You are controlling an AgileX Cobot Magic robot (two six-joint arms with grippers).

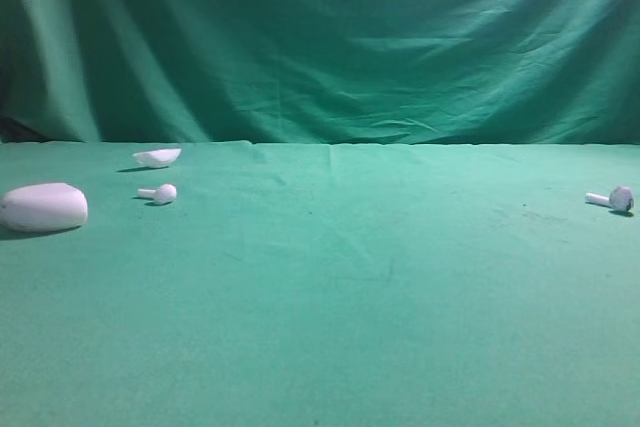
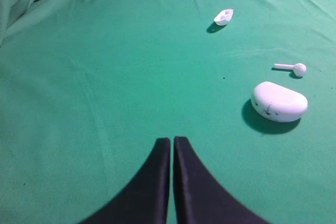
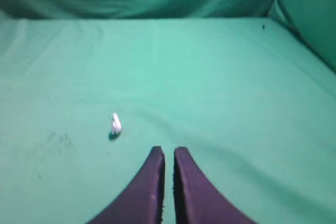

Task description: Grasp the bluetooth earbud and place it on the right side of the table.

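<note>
On the green surface [image 1: 330,327]: four small white things and no more
Earbuds: two, one far left and one far right in the high view
Case: one white oval case [image 1: 43,207] at the left edge, the biggest thing there
Lid: one shallow shell-shaped lid [image 1: 158,157] behind the case, near the curtain [image 1: 320,37]
Other earbud: all-white earbud with a round bulb head [image 1: 159,193], between the lid and the case, just right of the case
Bluetooth earbud, place: bluetooth earbud [image 1: 611,199] lies by itself near the right edge of the surface, well apart from the three things on the left
Bluetooth earbud, look: tiny, short white stem, greyish flat-faced head, thin shadow beneath it
Bluetooth earbud, axis: lying flat, long axis about left to right in the high view, stem toward the left, head toward the right
Left pincer [image 2: 171,142]: dark fingers pressed together, nothing between them, above bare cloth, the case ahead and to its right
Right pincer [image 3: 168,153]: fingers close together with a thin slit, clamped on nothing; the bluetooth earbud lies ahead and to its left, not touching
</note>
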